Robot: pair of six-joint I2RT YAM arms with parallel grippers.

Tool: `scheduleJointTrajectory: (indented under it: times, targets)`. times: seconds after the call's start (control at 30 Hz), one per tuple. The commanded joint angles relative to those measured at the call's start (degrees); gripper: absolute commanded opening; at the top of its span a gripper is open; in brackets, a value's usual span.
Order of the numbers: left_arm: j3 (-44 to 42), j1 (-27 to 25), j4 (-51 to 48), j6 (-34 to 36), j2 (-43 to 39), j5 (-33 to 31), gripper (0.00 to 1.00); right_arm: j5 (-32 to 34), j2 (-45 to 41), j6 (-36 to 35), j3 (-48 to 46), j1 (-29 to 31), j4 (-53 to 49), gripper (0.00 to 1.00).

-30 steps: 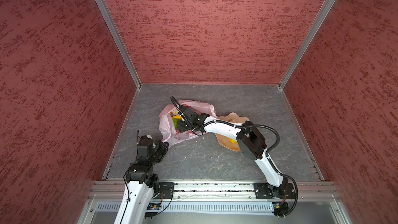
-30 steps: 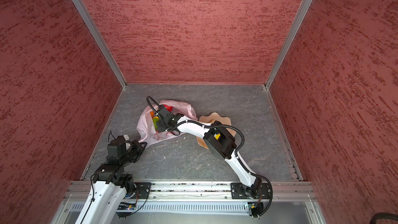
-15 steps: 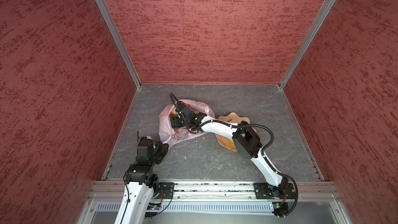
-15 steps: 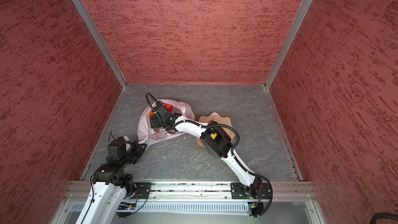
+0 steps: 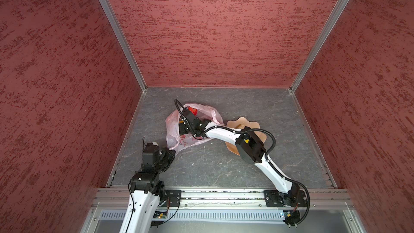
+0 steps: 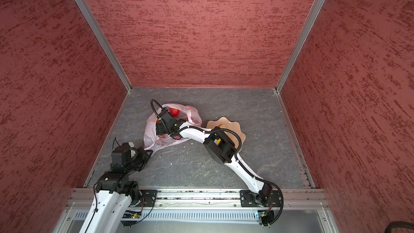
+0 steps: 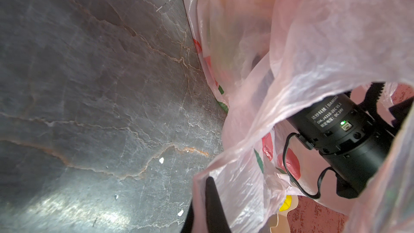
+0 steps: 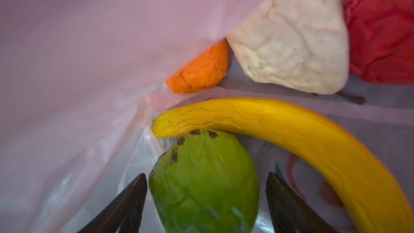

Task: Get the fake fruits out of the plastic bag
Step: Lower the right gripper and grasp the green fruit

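We see right gripper (image 8: 207,175) deep in bag (image 5: 173,136), jaws spread either side of green fruit (image 8: 201,187), not clamped. Left gripper (image 5: 172,151) clenched on bag edge, holding mouth up. Five fruits in view lie inside bag, on floor (image 5: 212,164) beside plate (image 5: 238,123).

Our worries:
- banana (image 8: 291,126) leans on green fruit; may drag along or knock it loose
- jaws may pinch bag beneath
- left hold slipping drops bag over arm

In way: bag overhang. Orange (image 8: 201,70), white lump (image 8: 291,41), red fruit (image 8: 380,30) farther in.
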Motion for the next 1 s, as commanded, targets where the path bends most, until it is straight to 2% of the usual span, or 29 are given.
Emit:
scheduleJointTrajectory:
  times: [0.0,0.13,0.47,0.97]
  targets:
    - [0.5,-0.2,-0.5,-0.1,-0.8,0.4,0.00,-0.9,1.3,1.3,1.7,-0.1,0.3,0.82]
    - [0.2,-0.3,-0.4,-0.2,-1.0,0.5,0.00,-1.1,1.9,1.7,1.7,-0.3,0.9,0.79]
    - [-0.3,-0.2,0.9,-0.4,-0.3,0.7,0.00,-1.9,0.5,1.4,0.3,-0.4,1.7,0.61]
    - [0.1,-0.3,4.3,-0.3,2.9,0.2,0.00,-3.5,-12.9,0.0,-14.7,0.4,6.1,0.54]
